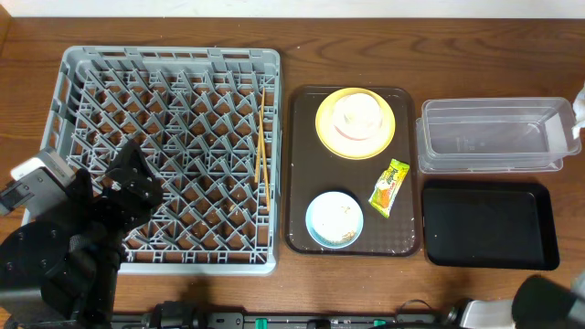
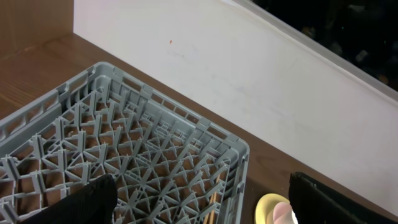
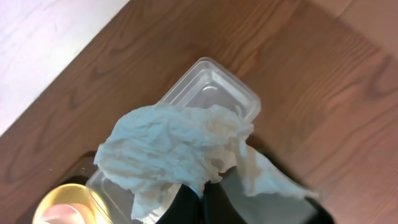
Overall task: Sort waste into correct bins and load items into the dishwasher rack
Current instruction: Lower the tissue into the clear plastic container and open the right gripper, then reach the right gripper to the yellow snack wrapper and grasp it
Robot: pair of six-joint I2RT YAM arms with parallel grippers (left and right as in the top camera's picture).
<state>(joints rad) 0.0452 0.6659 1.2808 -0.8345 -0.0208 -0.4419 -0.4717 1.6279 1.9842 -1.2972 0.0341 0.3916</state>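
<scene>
Above clear tub: right tool grips napkin.

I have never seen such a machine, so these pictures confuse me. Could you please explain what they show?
This is a robot with two arms at a wooden table; each arm ends in a two-finger pincer. One picture looks down from above; the other two come from cameras on the wrists. On the table stand a grey dishwasher rack with chopsticks in it, a brown tray carrying a yellow plate, a blue bowl and a snack wrapper, then a clear tub and a black tray. The left pincer is open above the rack. The right pincer grips a crumpled napkin near the clear tub.
</scene>
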